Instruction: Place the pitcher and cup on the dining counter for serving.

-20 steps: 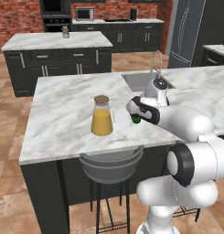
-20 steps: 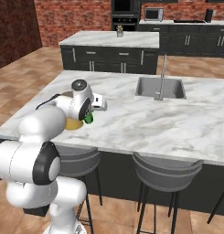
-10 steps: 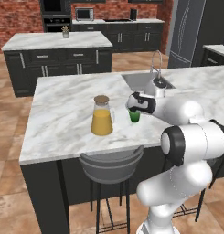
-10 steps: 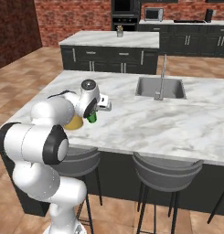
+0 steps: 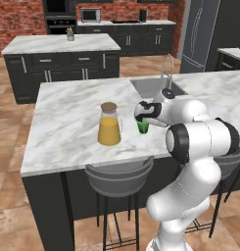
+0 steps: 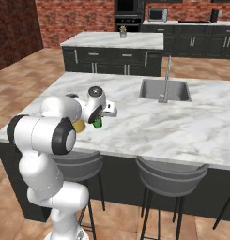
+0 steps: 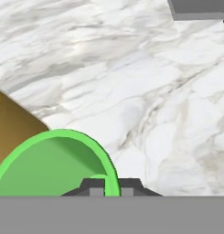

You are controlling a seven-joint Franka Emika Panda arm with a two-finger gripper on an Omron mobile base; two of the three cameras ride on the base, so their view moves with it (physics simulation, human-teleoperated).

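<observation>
The pitcher (image 5: 109,125), clear glass with orange liquid and a brown lid, stands upright on the dining counter (image 5: 67,115). Just to its right my gripper (image 5: 142,121) is shut on the rim of the small green cup (image 5: 142,128), held upright and low over the marble; I cannot tell whether the base touches. From the right base the cup (image 6: 97,123) hangs under the gripper (image 6: 99,119), with the pitcher (image 6: 79,125) mostly hidden behind my arm. In the hand view the cup's rim (image 7: 58,157) sits between the fingertips (image 7: 93,185), with the pitcher (image 7: 8,128) at the left.
A steel sink (image 5: 153,86) with an arched faucet (image 5: 166,68) lies behind the cup. Open marble (image 6: 158,124) stretches right of the gripper. Stools (image 5: 119,179) stand under the counter's front edge. The separate island (image 5: 62,46) with a small plant is farther back.
The cup has stayed nearly where it was beside the pitcher, sinking slightly. My arm's elbow and upper links have swung up behind it. The gripper stays shut.
</observation>
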